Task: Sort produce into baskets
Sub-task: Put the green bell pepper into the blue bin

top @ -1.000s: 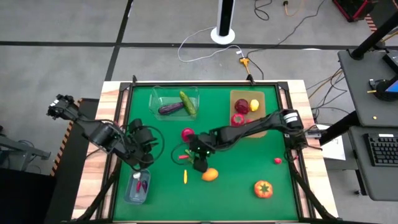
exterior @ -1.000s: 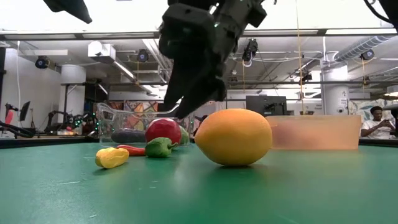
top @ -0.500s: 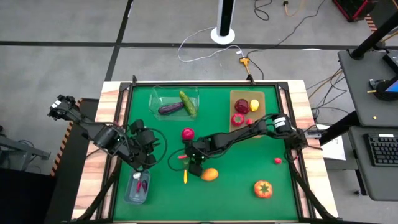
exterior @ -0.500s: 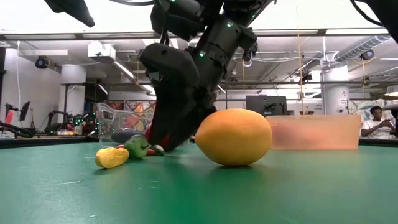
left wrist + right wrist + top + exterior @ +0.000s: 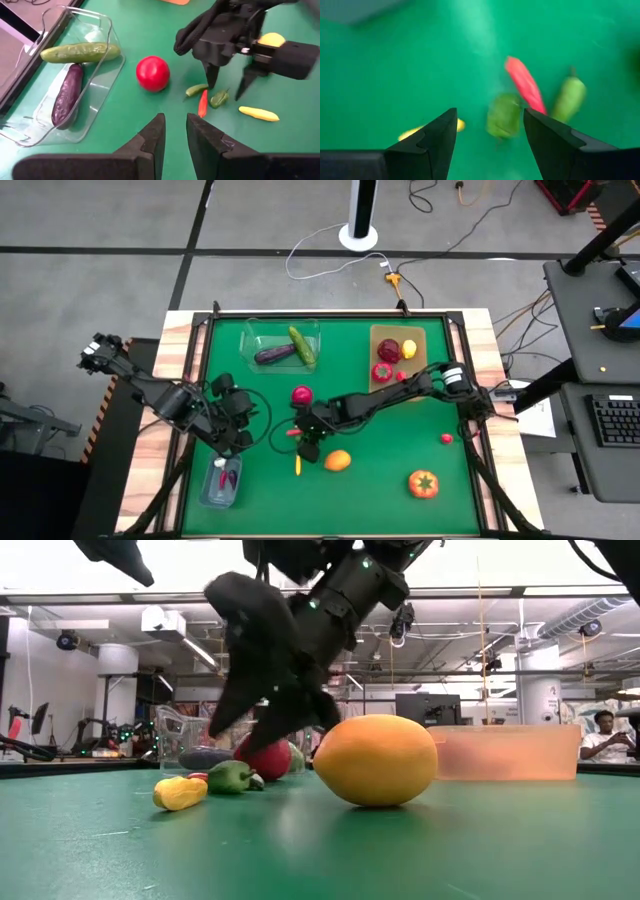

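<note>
My right gripper (image 5: 307, 446) is open and hovers just above a cluster of tiny chillies near the table's middle: a small green pepper (image 5: 504, 116), a red chilli (image 5: 525, 85), a green chilli (image 5: 568, 98) and a yellow chilli (image 5: 430, 130). Its fingers stand on either side of the green pepper (image 5: 218, 97) without touching it. A red round fruit (image 5: 302, 394) and an orange fruit (image 5: 338, 460) lie close by. My left gripper (image 5: 237, 438) waits at the table's left, its fingers (image 5: 200, 137) a narrow gap apart and empty.
The clear tub (image 5: 252, 340) at the far side holds an eggplant (image 5: 272, 355) and a cucumber (image 5: 302, 345). The tan plastic tray (image 5: 378, 335) holds red and yellow fruits. The bluish tub (image 5: 210, 490) lies near the front left. A tomato (image 5: 424, 483) and a small red piece (image 5: 446, 438) lie at the right.
My right gripper has gone toward the table's left and down to the chillies, then come up a little, staying open. The small green pepper has shifted a little along the table next to the red chilli.
</note>
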